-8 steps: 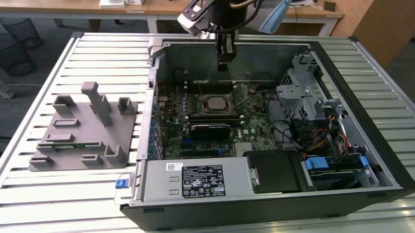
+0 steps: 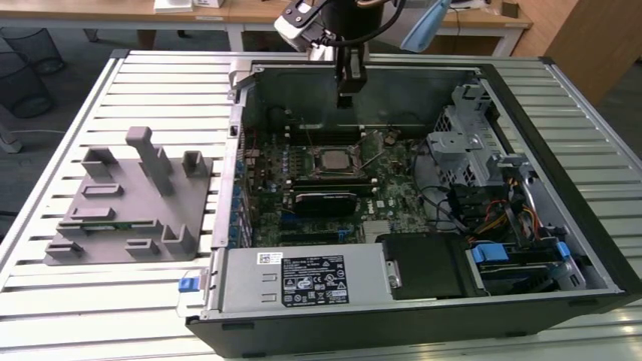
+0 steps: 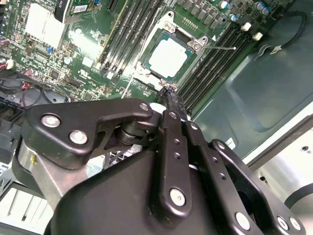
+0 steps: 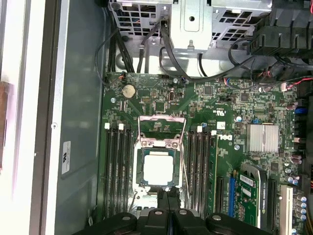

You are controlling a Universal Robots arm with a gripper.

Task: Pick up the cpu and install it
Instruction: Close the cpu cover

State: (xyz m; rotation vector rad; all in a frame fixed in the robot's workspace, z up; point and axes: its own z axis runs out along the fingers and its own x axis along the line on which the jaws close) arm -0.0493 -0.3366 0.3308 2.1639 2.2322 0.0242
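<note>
The fingers (image 4: pixel 163 199) of the gripper (image 4: pixel 167 194) are pressed together with nothing between them. In the exterior view the gripper hangs at the upper middle of the frame, above the far end of the open computer case (image 2: pixel 301 94) and clear of the board.

The case lies on its side on a slatted table (image 2: pixel 101 301). It holds the green motherboard (image 2: pixel 392 169) across its middle, a silver power supply (image 2: pixel 301 278) along the near edge and a metal drive cage (image 2: pixel 467 143) with cables at the exterior view's right. At the exterior view's left, close beside the case, a grey moulded fixture (image 2: pixel 131 203) stands on the table. A thin green strip lies in one of its slots, too small to identify.

At the centre of the motherboard the socket (image 2: pixel 336 160) holds the cpu (image 4: pixel 157 167). Its pale metal top faces up, and it lies flat and square inside the frame, between the banks of memory slots (image 4: pixel 117 171). The socket's metal load plate (image 4: pixel 161 129) stands swung open beside it.

I judge the placing done and the seating to be the step in hand. Doing it well means the chip lies level with every corner inside the frame. Any contact should come straight down and lightly, never sideways, since the contacts beneath would bend easily.
</note>
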